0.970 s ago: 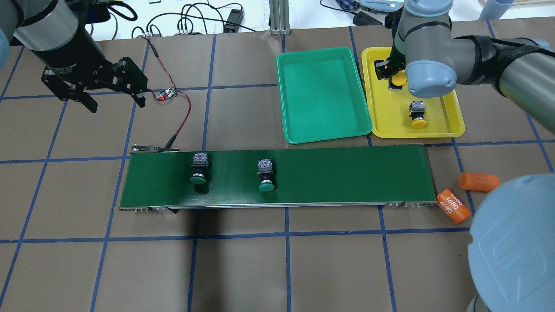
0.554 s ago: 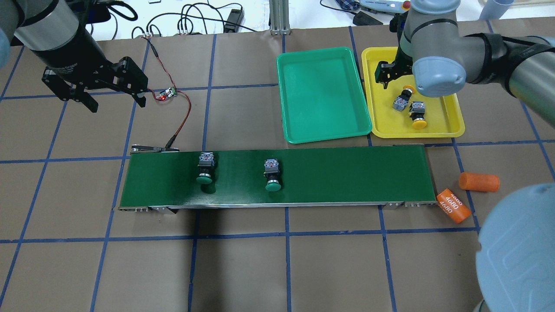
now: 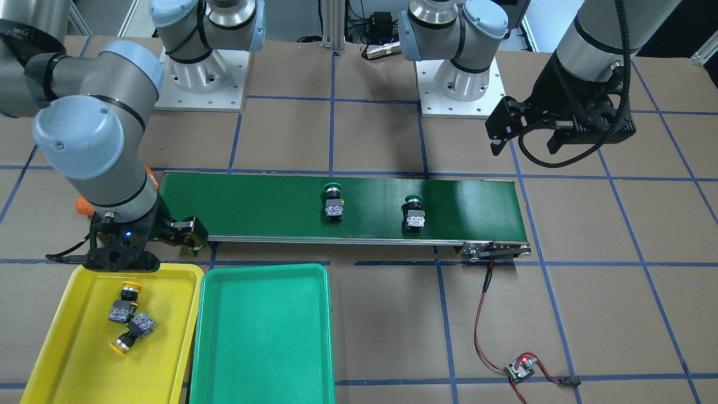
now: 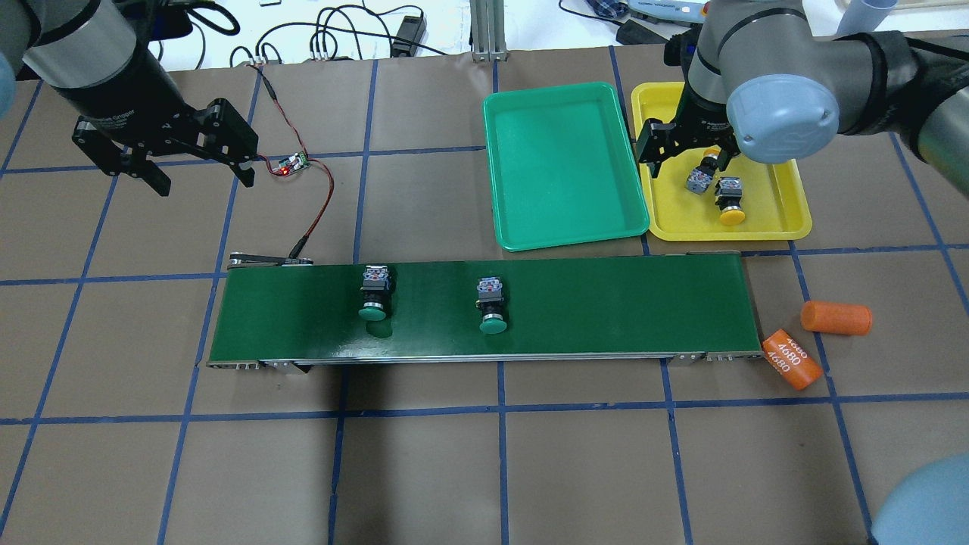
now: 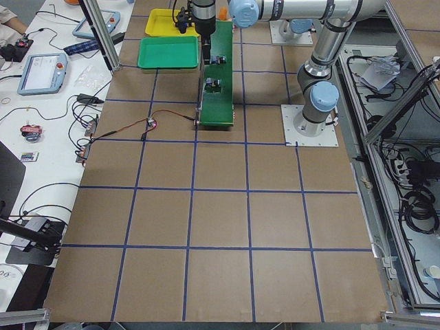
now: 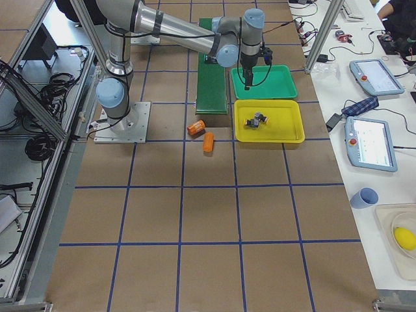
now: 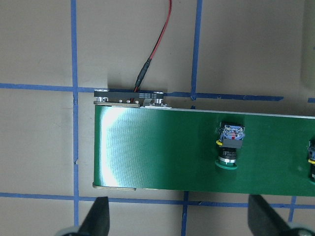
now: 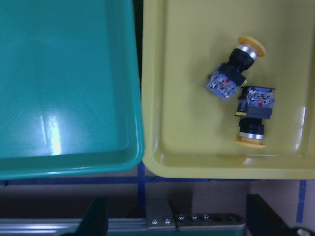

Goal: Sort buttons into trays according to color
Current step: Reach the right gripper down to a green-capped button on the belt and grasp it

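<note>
"Right tool (image 4: 685, 155) gapes wide with nothing in it, above the seam where the yellow tray (image 4: 795, 225) meets the green tray (image 4: 568, 166). Left tool (image 4: 201, 165) is just as wide and bare, high over the other end of the belt (image 4: 621, 310)."

"And the buttons?"

"Yellow buttons (image 8: 231, 73) lie on their sides in the yellow tray, one against the other. Green buttons (image 4: 490, 303) lie on the belt, well apart, caps toward the robot. Half sorted, I'd say; the green pair is not yet done."

"What could spoil it?"

"Those round caps, mostly. A pinch across a cap instead of the square block could squirt the button out and set it rolling. The board (image 4: 291, 163) wired to the belt shows a red light, so the belt may be live. If it runs, a slow reach closes on bare belt, or a button rides off the end by the cylinders (image 4: 836, 318). Green cap on green belt is also easy to misjudge. And the trays touch, so a release too near that seam could land a green button in yellow."
</note>
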Controlling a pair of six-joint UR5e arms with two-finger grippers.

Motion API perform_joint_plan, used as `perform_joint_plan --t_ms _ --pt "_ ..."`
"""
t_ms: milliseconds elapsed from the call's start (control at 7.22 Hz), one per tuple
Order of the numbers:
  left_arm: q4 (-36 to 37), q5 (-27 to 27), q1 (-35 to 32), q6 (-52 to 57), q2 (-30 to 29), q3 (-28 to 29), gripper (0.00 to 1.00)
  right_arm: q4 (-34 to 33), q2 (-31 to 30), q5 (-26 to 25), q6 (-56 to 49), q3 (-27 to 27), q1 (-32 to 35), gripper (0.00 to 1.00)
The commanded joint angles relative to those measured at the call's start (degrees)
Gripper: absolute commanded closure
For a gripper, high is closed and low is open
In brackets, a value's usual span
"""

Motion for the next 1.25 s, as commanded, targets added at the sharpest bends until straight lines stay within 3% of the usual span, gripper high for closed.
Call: perform_joint_plan --t_ms 0,554,1108 --pt "0.0 -0.1 0.0 0.0 0.1 0.0 0.00 4.7 -2.7 1.3 7.3 2.3 5.6 0.00" --pt "0.0 -0.2 0.0 0.0 -0.1 0.0 0.00 4.7 -2.6 2.5 19.2 4.4 17.0 0.00" --pt "0.1 -0.2 0.1 0.0 -0.1 0.0 0.00 1.9 0.0 2.7 19.1 7.5 17.1 0.00"
